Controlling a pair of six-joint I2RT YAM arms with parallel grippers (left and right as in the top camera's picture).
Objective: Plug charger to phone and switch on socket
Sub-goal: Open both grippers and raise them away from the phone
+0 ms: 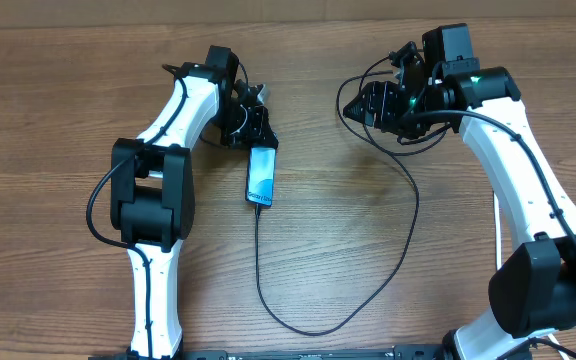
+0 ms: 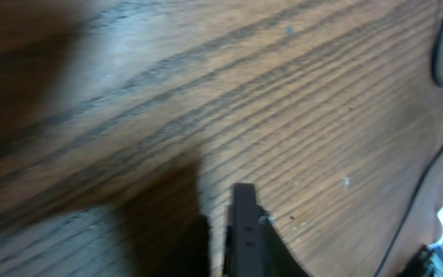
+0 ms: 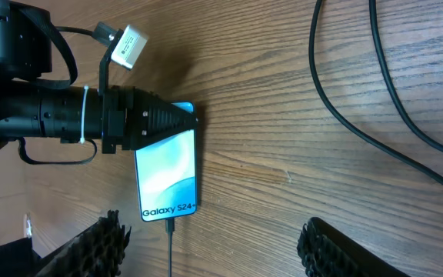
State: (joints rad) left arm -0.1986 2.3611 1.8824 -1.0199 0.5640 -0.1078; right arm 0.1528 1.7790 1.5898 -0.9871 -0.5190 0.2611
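The phone (image 1: 261, 177) lies tilted on the wooden table, screen lit light blue-white. In the right wrist view (image 3: 168, 173) its "Galaxy S24+" text shows. The charger's connector (image 3: 169, 227) sits in the phone's near short edge. Its black cable (image 1: 308, 328) loops down, then up right towards the right arm. My left gripper (image 1: 253, 125) holds up the phone's far edge. The left wrist view is blurred and shows its fingers (image 2: 241, 231) over wood, a black cable and a white cord. My right gripper (image 1: 370, 103) is open and empty (image 3: 214, 254), above the table right of the phone. The socket is out of view.
Black cable loops (image 3: 375, 115) lie on the table right of the phone, near the right gripper. A thin white cord (image 1: 496, 235) runs beside the right arm at the table's right side. The left arm's body (image 1: 153, 190) stands left of the phone.
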